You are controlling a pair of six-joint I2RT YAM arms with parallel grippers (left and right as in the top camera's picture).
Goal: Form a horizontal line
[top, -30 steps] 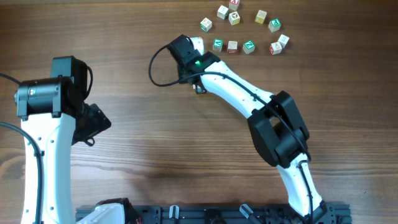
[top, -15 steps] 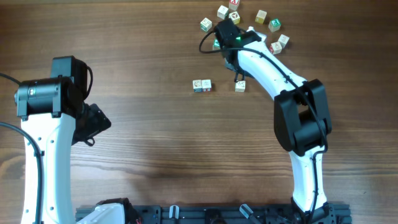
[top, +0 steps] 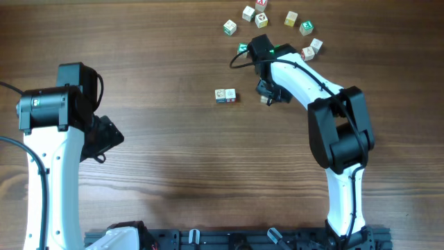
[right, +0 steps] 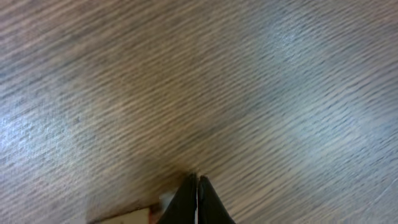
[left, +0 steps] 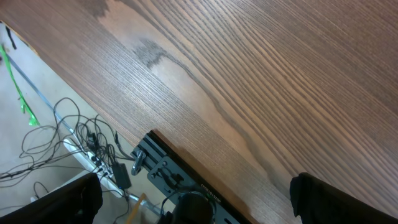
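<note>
A short row of two whitish letter cubes (top: 225, 95) lies edge to edge on the wooden table. A single cube (top: 266, 99) lies apart to its right, mostly hidden under my right gripper (top: 268, 92). In the right wrist view the right gripper (right: 197, 182) has its fingers pressed together on the table with nothing between them, and a cube edge (right: 134, 216) shows just to their left. My left gripper (top: 104, 141) is far to the left and is open and empty in its wrist view (left: 193, 199).
Several loose letter cubes (top: 291, 18) are scattered at the far edge, one green-faced cube (top: 242, 48) beside the right wrist. The left wrist view shows the table's front edge, a black rail (left: 180, 180) and cables on the floor (left: 62, 137).
My right arm swung from the left to the far cube cluster, then came toward me onto the single cube right of the row. The left arm has not moved.
</note>
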